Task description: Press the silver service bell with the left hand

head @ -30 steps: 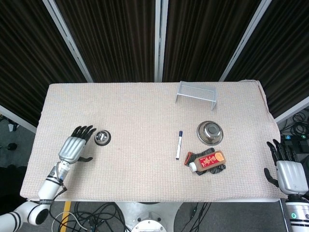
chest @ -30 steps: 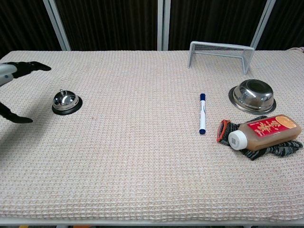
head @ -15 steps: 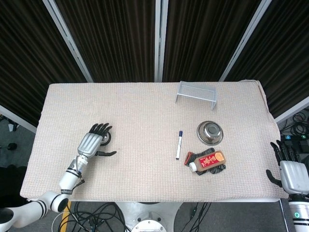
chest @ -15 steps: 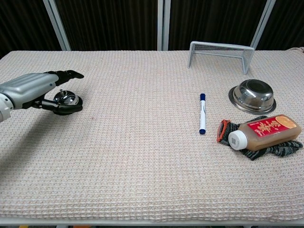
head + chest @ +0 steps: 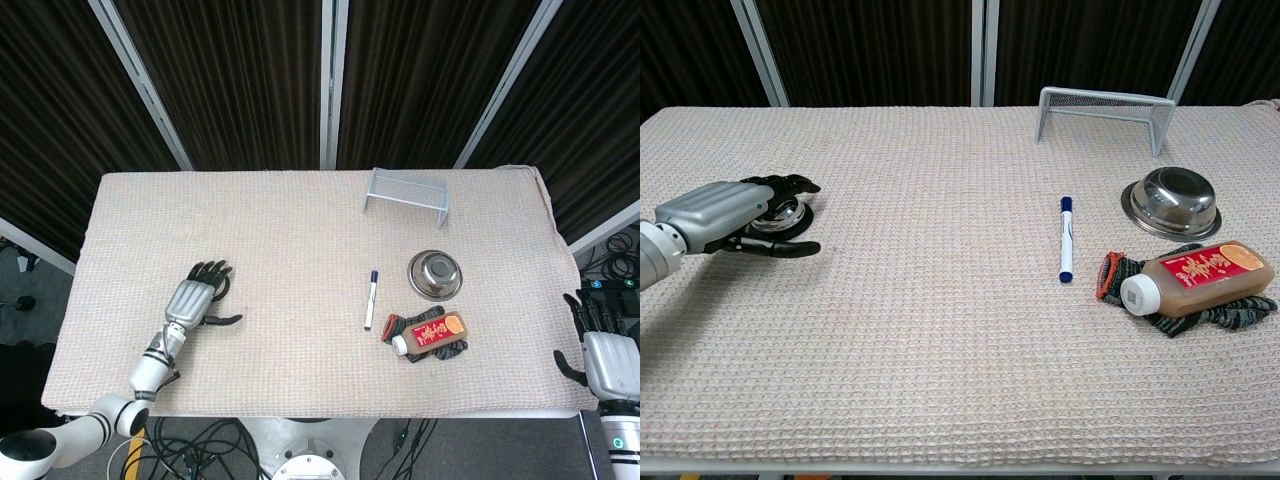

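The silver service bell (image 5: 786, 212) stands on its black base at the table's left side. My left hand (image 5: 728, 214) lies flat over it from the left, fingers spread. The fingertips (image 5: 798, 184) reach across the dome and the thumb stretches along the cloth in front of it. In the head view the left hand (image 5: 194, 296) covers nearly the whole bell. Nothing is gripped in it. My right hand (image 5: 605, 356) hangs open off the table's right edge, far from the bell.
A blue-capped pen (image 5: 1066, 238) lies mid-table. To the right are a steel bowl (image 5: 1171, 200) and a brown sauce bottle (image 5: 1195, 277) lying on dark gloves (image 5: 1230, 314). A wire mesh rack (image 5: 1103, 105) stands at the back. A woven cloth (image 5: 940, 340) covers the table.
My left hand moved right from beside the bell to over it, then sank lower onto the dome. The right hand drifted slightly down at the table's edge.
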Controlling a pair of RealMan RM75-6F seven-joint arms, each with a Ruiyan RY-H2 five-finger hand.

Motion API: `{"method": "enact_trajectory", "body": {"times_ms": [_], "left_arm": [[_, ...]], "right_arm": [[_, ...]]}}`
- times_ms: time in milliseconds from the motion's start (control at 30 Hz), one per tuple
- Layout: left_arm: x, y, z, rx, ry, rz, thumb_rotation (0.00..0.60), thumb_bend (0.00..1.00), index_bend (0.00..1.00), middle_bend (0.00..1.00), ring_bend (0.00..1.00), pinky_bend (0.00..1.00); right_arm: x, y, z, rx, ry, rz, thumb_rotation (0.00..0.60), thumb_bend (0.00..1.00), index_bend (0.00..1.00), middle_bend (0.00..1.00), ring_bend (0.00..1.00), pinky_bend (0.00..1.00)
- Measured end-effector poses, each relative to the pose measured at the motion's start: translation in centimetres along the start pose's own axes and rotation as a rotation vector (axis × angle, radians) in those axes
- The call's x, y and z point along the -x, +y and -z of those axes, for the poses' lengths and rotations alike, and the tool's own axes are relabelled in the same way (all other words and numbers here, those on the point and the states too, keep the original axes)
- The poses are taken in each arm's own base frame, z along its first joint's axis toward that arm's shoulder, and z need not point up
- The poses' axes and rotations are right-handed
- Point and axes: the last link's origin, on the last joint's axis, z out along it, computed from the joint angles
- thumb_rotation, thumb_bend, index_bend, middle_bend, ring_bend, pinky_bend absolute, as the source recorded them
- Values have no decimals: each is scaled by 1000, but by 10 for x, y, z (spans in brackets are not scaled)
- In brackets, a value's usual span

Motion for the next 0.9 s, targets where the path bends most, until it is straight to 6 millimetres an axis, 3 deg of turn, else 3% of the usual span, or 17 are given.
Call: {"method": "enact_trajectory", "body": {"times_ms": [167,433,700,900], "left_arm": [[-3,0,-1,3,42,10,83,0,0,0,0,0],[11,-4,5,-7,-42,9,83,0,0,0,0,0],[-5,2,0,16,59,13,82,0,0,0,0,0],[8,1,2,10,-24,3,82,0,0,0,0,0]], "right_arm": [[1,-1,0,-4,-6,-7,600,224,0,0,0,0],[1,-1,0,1,-12,-11,600,225,0,0,0,0],[2,1,-1,4,-15,-19,600,225,0,0,0,0],[2,2,0,8,-18,-24,600,225,0,0,0,0]]}}
